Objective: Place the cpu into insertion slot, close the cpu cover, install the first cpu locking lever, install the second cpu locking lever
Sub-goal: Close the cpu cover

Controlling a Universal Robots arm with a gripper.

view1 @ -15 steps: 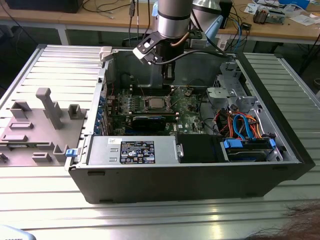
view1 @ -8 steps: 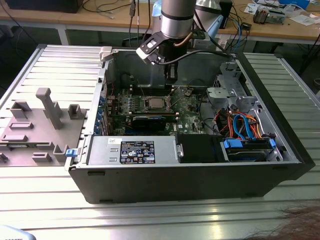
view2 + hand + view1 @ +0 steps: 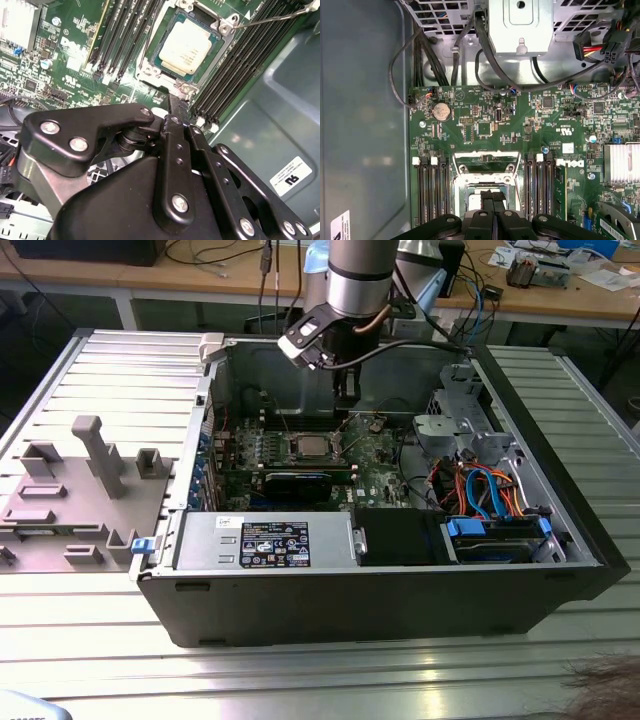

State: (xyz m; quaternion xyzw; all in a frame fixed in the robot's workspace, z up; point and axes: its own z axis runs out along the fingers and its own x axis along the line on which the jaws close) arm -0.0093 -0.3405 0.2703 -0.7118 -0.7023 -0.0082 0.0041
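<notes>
Closest to the wrist cameras, the gripper [image 3: 176, 102] is holding its two black fingers pressed together with nothing visible between them. Its tip is hanging right at the near edge of the insertion slot [image 3: 148, 75]; whether it is touching the metal there, I cannot tell. Just beyond the tip, the cpu [image 3: 187, 46] is sitting inside the slot, so the placing step is looking done. The cpu cover [image 3: 216, 57] is appearing to lie down around the chip, framing its metal top through the window, though whether it is fully seated is hard to judge. A thin wire locking lever [image 3: 277, 18] is running from one corner of the socket out over the memory slots [image 3: 240, 65] and is looking unlatched, so by my judgement the lever work is remaining. The chip is lying flat, its dull silver top facing up out of the open computer case [image 3: 400, 610] toward the arm. Being square, it is showing no long axis, and its edges are running parallel to the memory slots flanking it. Farther off, the green motherboard [image 3: 520, 125] is stretching toward a metal bracket [image 3: 520, 25].
</notes>
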